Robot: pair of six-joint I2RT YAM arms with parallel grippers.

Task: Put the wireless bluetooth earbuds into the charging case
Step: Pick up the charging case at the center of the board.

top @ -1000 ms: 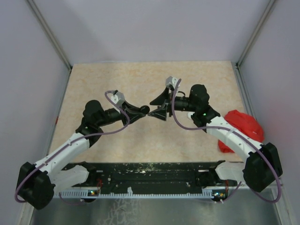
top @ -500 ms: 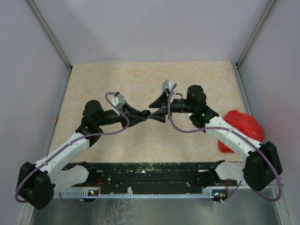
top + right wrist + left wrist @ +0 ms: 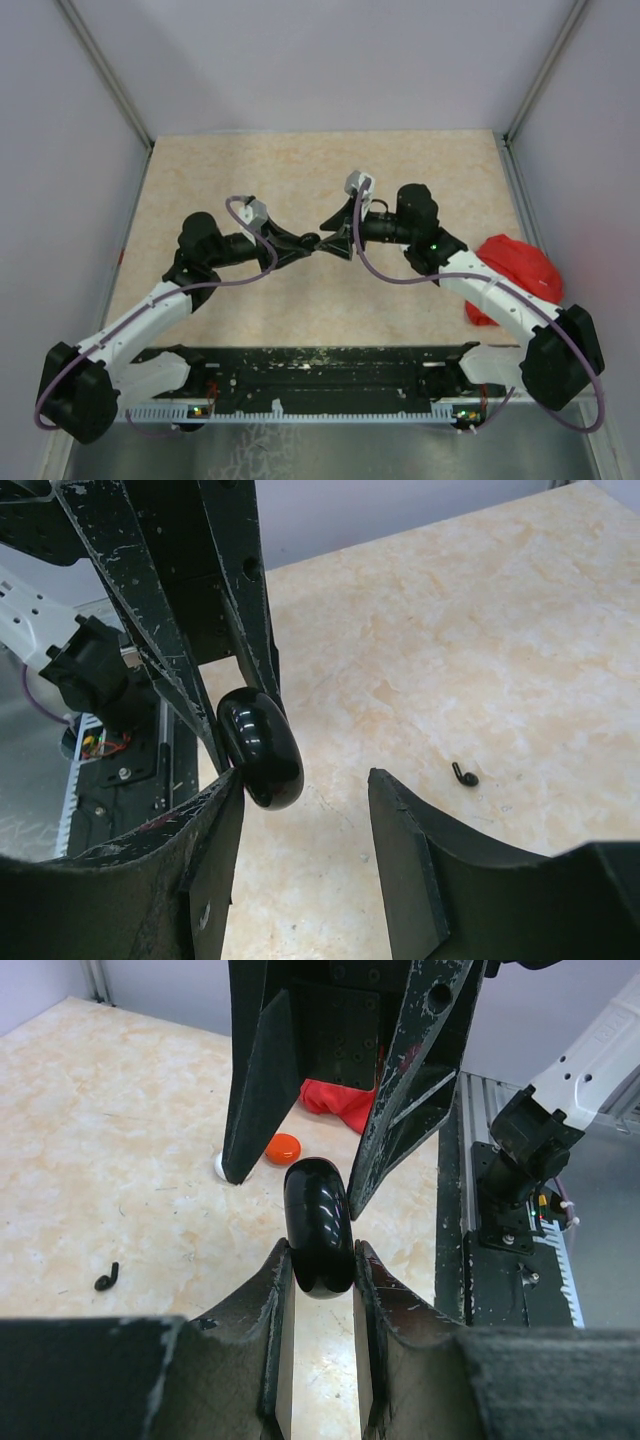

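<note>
- Beige marbled table (image 3: 200,180) inside pale lilac walls (image 3: 330,60); both arms reach in from the near edge and meet around the middle of it.
- Left tool (image 3: 320,1250) is clenched on a glossy black, rounded charging case (image 3: 318,1220), which is held on edge above the table and sticks out past the fingertips.
- Right tool (image 3: 305,780) faces it with its jaws apart, one on each side of the case. One finger lies against the case and the other stands clear of it, so nothing is gripped.
- One black earbud (image 3: 106,1279), a tiny hooked stem, lies alone on the table, well apart from the case.
- An orange-red rounded piece (image 3: 283,1147) and a white bit (image 3: 220,1167) lie on the table beyond the tools, near a red cloth lump (image 3: 515,265) at the right edge.
</note>
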